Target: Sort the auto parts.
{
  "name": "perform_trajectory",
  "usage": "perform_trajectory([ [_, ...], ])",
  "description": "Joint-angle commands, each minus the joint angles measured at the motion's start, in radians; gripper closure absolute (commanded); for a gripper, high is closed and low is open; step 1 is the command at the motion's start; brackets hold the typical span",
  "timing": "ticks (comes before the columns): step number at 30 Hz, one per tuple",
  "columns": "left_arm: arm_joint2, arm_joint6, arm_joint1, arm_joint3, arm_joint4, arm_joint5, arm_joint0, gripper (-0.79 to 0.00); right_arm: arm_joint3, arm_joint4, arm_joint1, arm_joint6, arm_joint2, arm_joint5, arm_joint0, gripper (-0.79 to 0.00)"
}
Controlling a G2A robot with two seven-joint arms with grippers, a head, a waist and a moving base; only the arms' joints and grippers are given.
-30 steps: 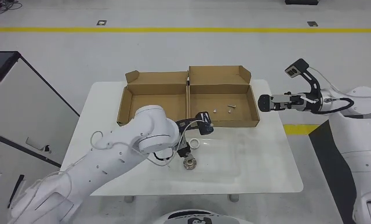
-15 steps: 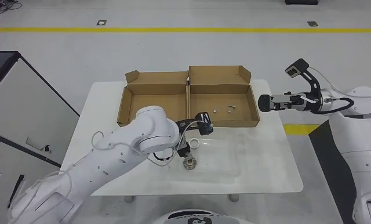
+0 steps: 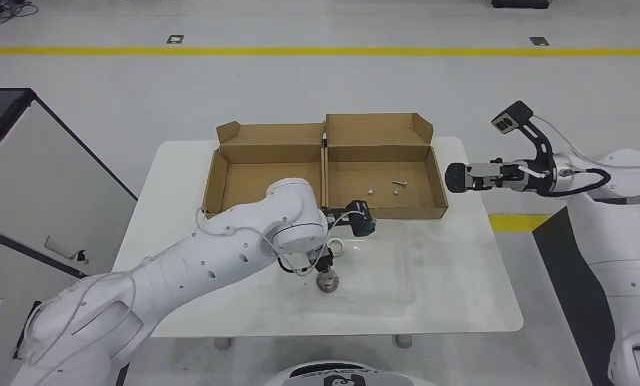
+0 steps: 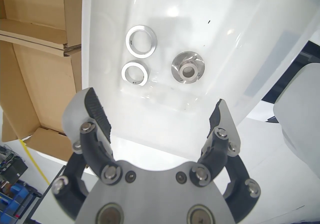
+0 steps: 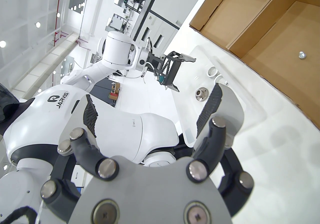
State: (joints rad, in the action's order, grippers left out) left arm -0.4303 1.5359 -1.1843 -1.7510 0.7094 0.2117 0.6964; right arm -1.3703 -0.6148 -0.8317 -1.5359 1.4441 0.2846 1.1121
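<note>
Two metal rings (image 4: 141, 41) (image 4: 134, 72) and a flanged hub (image 4: 188, 67) lie in a shallow clear tray (image 4: 225, 42) on the white table. My left gripper (image 4: 156, 104) hangs open just above them, nothing between its fingers. From above, the hub (image 3: 326, 282) and one ring (image 3: 337, 248) show beside the left gripper (image 3: 322, 259). My right gripper (image 3: 455, 177) is open in the air off the right box's end, far from the parts. Its own view shows the right gripper (image 5: 152, 99), the hub (image 5: 202, 93) and the left gripper (image 5: 172, 69).
Two open cardboard boxes stand side by side at the table's back: the left box (image 3: 265, 181) bare, the right box (image 3: 420, 171) holding a small bolt (image 3: 398, 183) and two other small parts (image 3: 371, 187). The bolt (image 5: 302, 55) sits on the box floor.
The left arm has swung to the right, lowering its gripper a little over the parts. The right arm and the parts have stayed put.
</note>
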Motion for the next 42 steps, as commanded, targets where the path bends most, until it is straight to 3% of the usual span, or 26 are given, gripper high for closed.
perform_trajectory([
  [1, 0.003, 0.0, -0.002, 0.0, 0.004, 0.0, -0.003, -0.785, 0.0, 0.0, 0.0, 0.0, 0.0, 0.0, 0.0, -0.785],
  [8, 0.019, -0.022, -0.001, 0.01, 0.029, 0.025, 0.019, -0.785, 0.0, 0.0, 0.0, 0.0, 0.0, 0.0, 0.0, -0.785],
  [19, 0.059, -0.016, -0.023, 0.035, 0.074, 0.029, 0.025, -0.785, 0.0, 0.0, 0.0, 0.0, 0.0, 0.0, 0.0, -0.785],
  [24, 0.067, -0.012, -0.03, 0.048, 0.077, 0.032, 0.028, -0.566, 0.0, 0.0, 0.0, 0.0, 0.0, 0.0, 0.0, -0.785],
  [32, 0.094, 0.0, -0.046, 0.058, 0.074, 0.055, 0.03, -0.542, 0.0, 0.0, 0.0, 0.0, 0.0, 0.0, 0.0, -0.785],
  [36, 0.108, 0.0, -0.053, 0.069, 0.061, 0.06, 0.024, -0.579, 0.0, 0.0, 0.0, 0.0, 0.0, 0.0, 0.0, -0.785],
  [42, 0.128, -0.002, -0.068, 0.095, 0.047, 0.074, 0.014, -0.542, 0.0, 0.0, 0.0, 0.0, 0.0, 0.0, 0.0, -0.785],
])
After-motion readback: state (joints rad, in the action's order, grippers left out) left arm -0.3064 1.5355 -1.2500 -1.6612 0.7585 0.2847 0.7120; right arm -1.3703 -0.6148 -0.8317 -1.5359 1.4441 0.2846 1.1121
